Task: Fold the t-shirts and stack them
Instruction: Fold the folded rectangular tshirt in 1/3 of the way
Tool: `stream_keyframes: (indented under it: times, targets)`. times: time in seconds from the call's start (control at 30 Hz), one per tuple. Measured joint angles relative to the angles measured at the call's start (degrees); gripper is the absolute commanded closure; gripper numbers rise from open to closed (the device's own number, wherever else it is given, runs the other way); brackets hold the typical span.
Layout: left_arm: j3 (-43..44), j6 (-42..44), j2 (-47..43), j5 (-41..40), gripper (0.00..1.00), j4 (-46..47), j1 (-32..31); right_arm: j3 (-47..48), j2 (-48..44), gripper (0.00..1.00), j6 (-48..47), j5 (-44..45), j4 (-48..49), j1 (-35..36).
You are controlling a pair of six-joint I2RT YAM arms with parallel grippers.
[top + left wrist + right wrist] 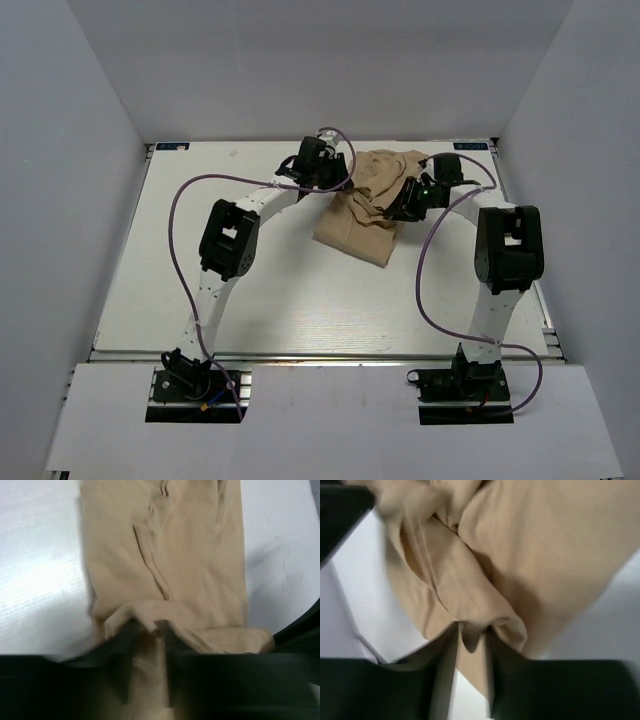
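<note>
Closest to my left wrist camera are the dark fingers of the left pincer (pixel 150 628). They stand narrow, with a fold of the tan t-shirt (pixel 165 545) caught in the slot between them. From there the shirt runs away from the fingers as a long folded band lying flat on the white worktop (pixel 40 580), with a seam running down its middle.

The right wrist view is much the same. The right pincer (pixel 471 630) is narrow too, and the cloth puckers down into its gap — a stitched hem sits just above the fingertips, with the rest of the shirt rising away in loose folds.

From above, the shirt lies at the far middle of the worktop, a little right of centre. Its near part is flat and roughly rectangular, while its far part is rumpled. The two pincers are at that rumpled end — the left one on the shirt's left edge, the right one on its right side — with both arms arched in toward it.
</note>
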Motion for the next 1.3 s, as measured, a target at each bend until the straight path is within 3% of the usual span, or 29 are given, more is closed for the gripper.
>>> stream_keyframes:
  times: [0.03,0.1,0.13,0.17,0.27,0.43,0.6,0.73,0.87,1.07,1.3]
  targets:
    - [1.64,-0.61,1.53,0.04,0.01,0.85,0.22,0.2,1.29,0.43,2.12,-2.38,1.84,-0.74]
    - [6.03,-2.43,5.07,0.15,0.0,1.6,0.85,1.11,4.17,0.34,6.27,-6.23,5.84,-2.38]
    - [8.41,-3.3,6.86,0.26,0.0,2.21,1.27,1.38,5.46,0.24,8.61,-7.96,8.15,-3.21]
    - [10.32,-4.31,8.37,0.61,0.0,2.62,1.77,1.38,6.6,0.24,11.21,-9.51,10.8,-4.07]
    - [12.2,-6.14,10.03,1.84,0.0,3.74,3.17,-0.37,7.52,0.1,17.7,-12.66,18.73,-6.62]
    - [10.38,-7.52,8.68,2.47,0.0,5.44,5.2,-0.94,6.25,0.1,20.06,-12.68,22.38,-9.79]
    - [5.42,-5.46,2.93,1.38,0.0,1.27,6.23,0.39,-0.26,0.1,8.28,-4.7,12.94,-8.87]
    - [-3.15,-2.56,-7.34,-3.02,0.0,-3.89,6.32,2.36,-6.51,0.1,-1.62,-0.15,5.49,-4.37]
    - [-17.99,-0.7,-22.69,-7.98,0.0,-6.62,6.32,0.11,-11.37,0.1,-7.37,-0.09,3.02,2.45]
    - [-38.4,0.5,-42.99,-12.2,0.0,-6.75,6.32,-4.11,-9.77,0.1,-11.08,-2.12,0.81,11.02]
    - [-46.18,1.36,-48.22,-13.57,0.0,-8.22,6.32,-4.09,-4.7,0.1,-11.93,0.72,2.32,15.17]
